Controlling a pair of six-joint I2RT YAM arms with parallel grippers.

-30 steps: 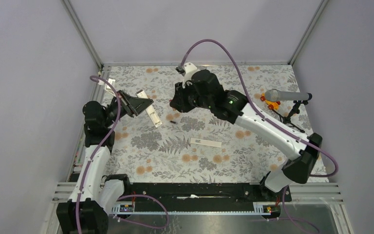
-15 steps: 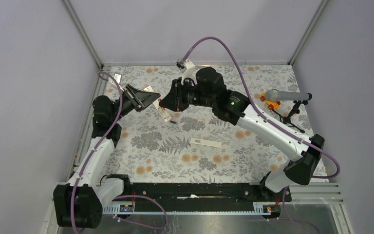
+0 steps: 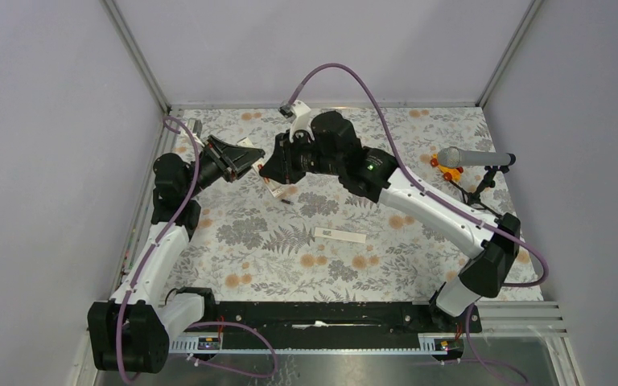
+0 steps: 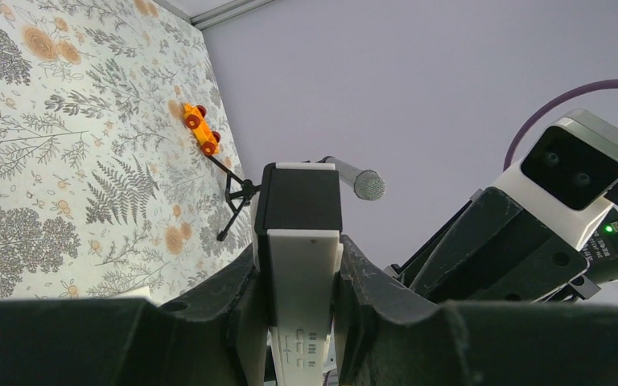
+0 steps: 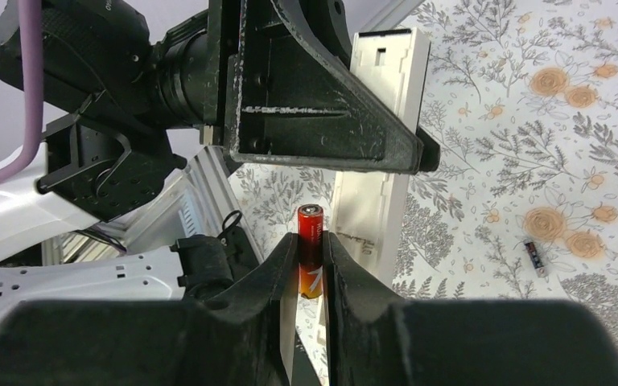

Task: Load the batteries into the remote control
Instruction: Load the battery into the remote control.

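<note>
My left gripper (image 3: 240, 158) is shut on the white remote control (image 4: 302, 273) and holds it off the table; its dark grey end (image 4: 299, 197) points toward the left wrist camera. In the right wrist view the remote (image 5: 382, 137) shows its open battery bay, just beyond my right gripper (image 5: 310, 256). That gripper is shut on a red battery (image 5: 309, 229), held upright close beside the remote. My right gripper (image 3: 272, 169) sits against the remote (image 3: 277, 190) at the back centre. A second battery (image 3: 287, 202) lies on the cloth, also in the right wrist view (image 5: 536, 257).
A thin white cover strip (image 3: 340, 235) lies mid-table on the floral cloth. A grey microphone (image 3: 471, 157) on a black stand with an orange toy piece (image 3: 449, 169) stands at the right. Grey walls enclose the table on three sides.
My left arm has swung the remote up and rightward. My right gripper has moved left with its battery, so the two grippers now meet.
</note>
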